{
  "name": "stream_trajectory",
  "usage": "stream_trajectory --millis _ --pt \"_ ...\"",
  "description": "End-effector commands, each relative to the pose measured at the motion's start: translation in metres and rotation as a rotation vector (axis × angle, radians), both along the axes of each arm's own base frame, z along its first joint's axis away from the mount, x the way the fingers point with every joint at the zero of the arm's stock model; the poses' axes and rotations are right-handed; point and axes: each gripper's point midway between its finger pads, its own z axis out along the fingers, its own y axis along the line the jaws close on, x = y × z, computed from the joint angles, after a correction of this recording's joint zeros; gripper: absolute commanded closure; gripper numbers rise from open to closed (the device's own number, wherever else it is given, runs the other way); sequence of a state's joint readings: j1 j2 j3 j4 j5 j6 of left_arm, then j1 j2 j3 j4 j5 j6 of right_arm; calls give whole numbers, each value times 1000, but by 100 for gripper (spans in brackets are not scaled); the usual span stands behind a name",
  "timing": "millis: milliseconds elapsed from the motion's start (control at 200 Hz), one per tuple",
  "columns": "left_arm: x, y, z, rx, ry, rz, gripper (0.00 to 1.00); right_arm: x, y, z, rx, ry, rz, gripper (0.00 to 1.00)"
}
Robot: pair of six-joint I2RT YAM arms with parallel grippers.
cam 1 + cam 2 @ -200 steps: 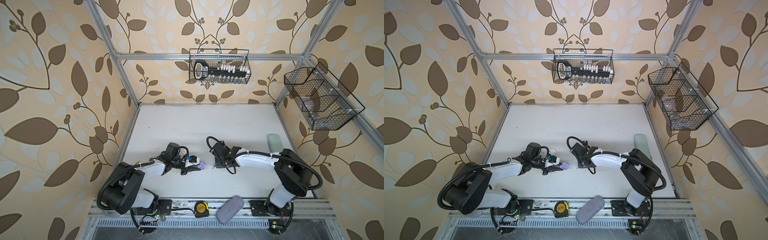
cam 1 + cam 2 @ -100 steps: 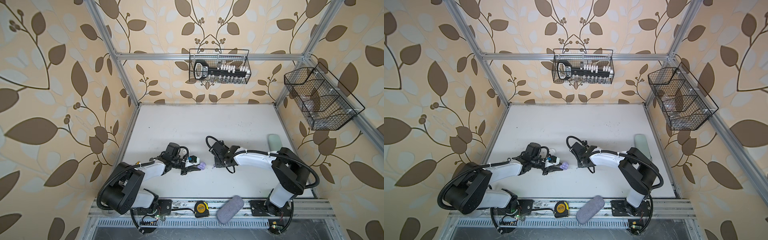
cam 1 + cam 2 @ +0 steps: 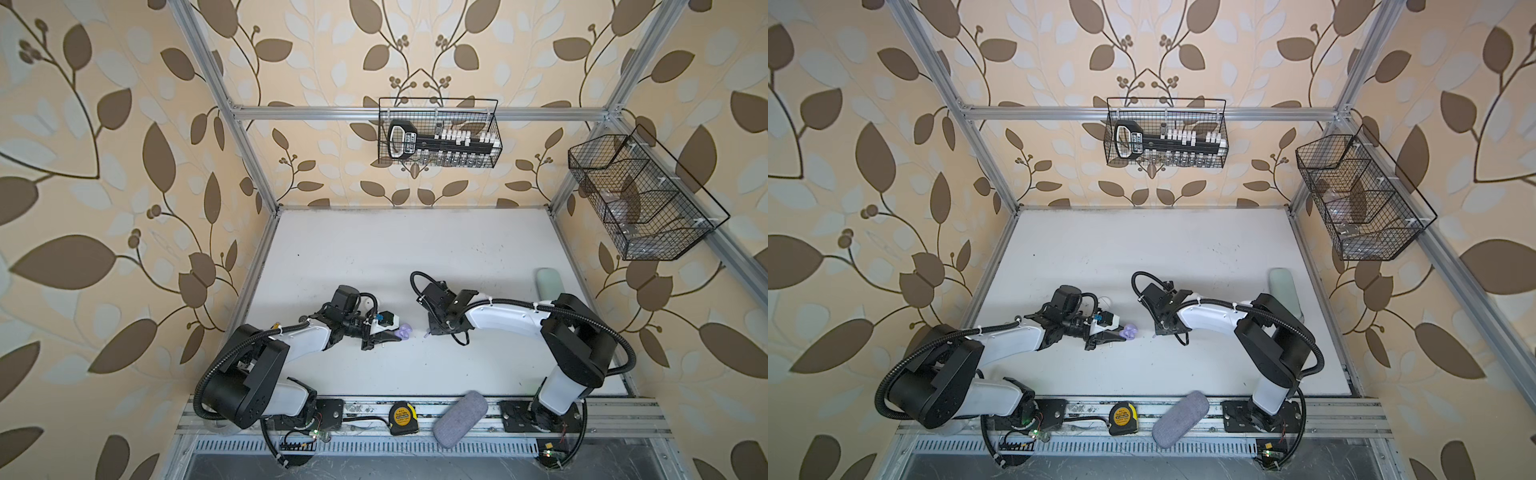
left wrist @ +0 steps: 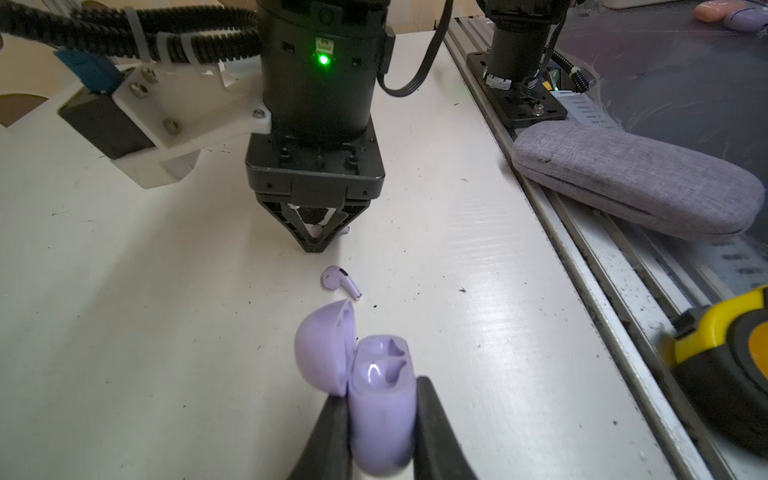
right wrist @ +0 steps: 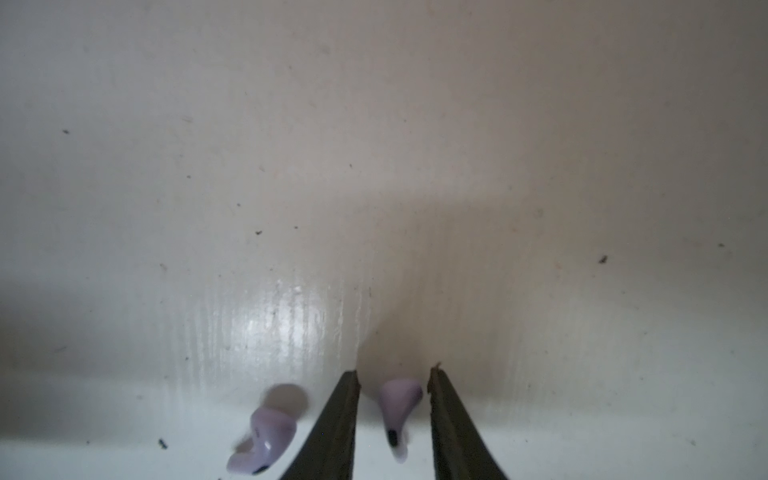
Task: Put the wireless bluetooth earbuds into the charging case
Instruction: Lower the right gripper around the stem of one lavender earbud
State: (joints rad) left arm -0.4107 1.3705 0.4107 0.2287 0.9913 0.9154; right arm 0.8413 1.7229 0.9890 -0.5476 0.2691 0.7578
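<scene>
My left gripper (image 4: 380, 390) is shut on the body of a lavender charging case (image 4: 382, 415). Its lid (image 4: 324, 345) stands open and both sockets are empty. The case (image 3: 404, 330) shows in both top views at the table's middle. My right gripper (image 4: 314, 245) points down at the table just beyond it. In the right wrist view the right gripper (image 5: 394, 370) is open and straddles one lavender earbud (image 5: 399, 399), with a gap on each side. A second lavender earbud (image 5: 266, 432) lies outside the fingers, between that gripper and the case (image 4: 338, 282).
A grey fabric glasses case (image 3: 459, 417) and a yellow tape measure (image 3: 401, 417) lie on the front rail. A pale green case (image 3: 548, 282) sits at the table's right edge. Two wire baskets (image 3: 440, 133) (image 3: 640, 199) hang on the walls.
The right arm has edged slightly left toward the case and its jaws have drawn closer around the earbud. The left arm holds still with the case.
</scene>
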Motion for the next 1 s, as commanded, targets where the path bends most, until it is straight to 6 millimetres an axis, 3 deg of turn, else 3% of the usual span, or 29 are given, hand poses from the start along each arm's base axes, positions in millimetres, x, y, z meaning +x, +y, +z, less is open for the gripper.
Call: stream_trajectory --millis 0,995 --pt "-2 1 1 -11 -3 -15 100 0 0 -2 -17 24 0 69" --pt "-3 2 2 -12 -9 -16 100 -5 -4 -6 -52 73 2 73"
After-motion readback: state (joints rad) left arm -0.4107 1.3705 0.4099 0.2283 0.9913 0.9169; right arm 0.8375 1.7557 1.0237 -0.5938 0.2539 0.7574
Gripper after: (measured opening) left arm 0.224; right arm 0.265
